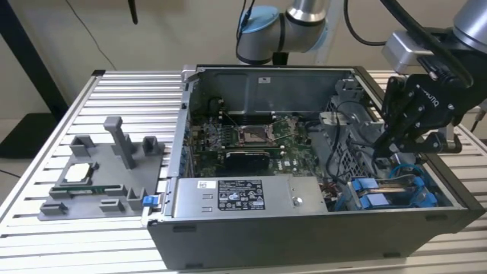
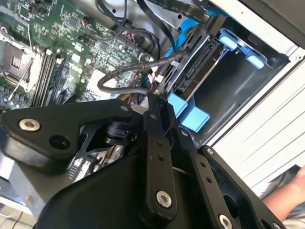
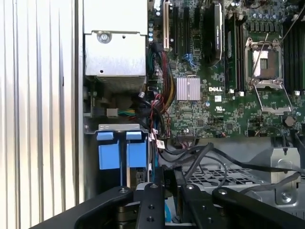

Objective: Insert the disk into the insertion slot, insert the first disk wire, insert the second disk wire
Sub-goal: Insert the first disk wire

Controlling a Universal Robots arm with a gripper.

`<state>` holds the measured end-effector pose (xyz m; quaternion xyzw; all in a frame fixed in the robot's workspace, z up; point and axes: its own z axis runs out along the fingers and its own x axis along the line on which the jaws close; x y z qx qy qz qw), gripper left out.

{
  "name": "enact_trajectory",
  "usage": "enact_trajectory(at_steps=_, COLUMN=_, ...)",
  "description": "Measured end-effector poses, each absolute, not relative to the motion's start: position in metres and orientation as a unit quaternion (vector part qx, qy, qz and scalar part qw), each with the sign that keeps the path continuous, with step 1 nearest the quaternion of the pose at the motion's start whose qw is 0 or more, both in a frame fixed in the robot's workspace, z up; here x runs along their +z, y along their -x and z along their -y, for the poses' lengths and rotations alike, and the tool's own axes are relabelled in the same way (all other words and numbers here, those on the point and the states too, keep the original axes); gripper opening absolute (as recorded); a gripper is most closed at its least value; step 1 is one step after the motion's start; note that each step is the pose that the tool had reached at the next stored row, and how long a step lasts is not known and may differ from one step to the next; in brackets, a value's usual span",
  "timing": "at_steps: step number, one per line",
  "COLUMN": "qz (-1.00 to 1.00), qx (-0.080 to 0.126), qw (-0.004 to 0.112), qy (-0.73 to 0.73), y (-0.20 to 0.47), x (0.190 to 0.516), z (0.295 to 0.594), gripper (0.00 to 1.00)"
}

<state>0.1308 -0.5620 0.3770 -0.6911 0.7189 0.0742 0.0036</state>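
With the disk (image 2: 198, 64) seated in its slot (image 2: 228, 90) at the exterior view's near right, the jaws, seemingly clamped on a grey wire (image 2: 125, 76), could drive it in askew or snag neighbouring cables (image 2: 159, 33).

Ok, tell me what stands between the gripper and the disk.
In the second wrist view a looped grey cable lies between the gripper and the connector edge of the disk. Nothing else visible does.

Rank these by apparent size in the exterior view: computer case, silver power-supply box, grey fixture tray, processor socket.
1. computer case.
2. grey fixture tray and silver power-supply box, too alike to rank.
3. processor socket, clearly smallest.
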Motion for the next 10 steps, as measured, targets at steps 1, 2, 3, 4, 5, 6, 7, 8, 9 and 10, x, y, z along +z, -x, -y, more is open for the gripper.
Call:
enact_trajectory(at_steps=1, qz=-0.719, qx=0.076, qw=0.001, qy=0.691, y=-0.1314, x=0.3768, z=0.5625, gripper=0.00)
enact_trajectory(at_steps=2, qz=-0.719, qx=0.078, qw=-0.001, qy=0.691, y=-0.1319, x=0.3766, z=0.5629, gripper=0.00)
enact_trajectory(at_steps=3, qz=-0.719, qx=0.080, qw=-0.003, qy=0.690, y=-0.1323, x=0.3764, z=0.5633, gripper=0.00)
enact_trajectory(at_steps=4, qz=-0.719, qx=0.082, qw=-0.005, qy=0.690, y=-0.1329, x=0.3762, z=0.5637, gripper=0.00)
enact_trajectory(at_steps=5, qz=-0.719, qx=0.084, qw=-0.007, qy=0.690, y=-0.1334, x=0.3760, z=0.5642, gripper=0.00)
enact_trajectory(at_steps=6, qz=-0.719, qx=0.085, qw=-0.009, qy=0.690, y=-0.1339, x=0.3758, z=0.5646, gripper=0.00)
enact_trajectory(at_steps=7, qz=-0.719, qx=0.087, qw=-0.012, qy=0.689, y=-0.1345, x=0.3755, z=0.5650, gripper=0.00)
enact_trajectory(at_steps=8, qz=-0.719, qx=0.089, qw=-0.014, qy=0.689, y=-0.1350, x=0.3754, z=0.5654, gripper=0.00)
enact_trajectory(at_steps=9, qz=-0.719, qx=0.091, qw=-0.016, qy=0.689, y=-0.1356, x=0.3751, z=0.5658, gripper=0.00)
enact_trajectory(at_steps=10, qz=-0.719, qx=0.093, qw=-0.019, qy=0.689, y=-0.1363, x=0.3749, z=0.5662, gripper=0.00)
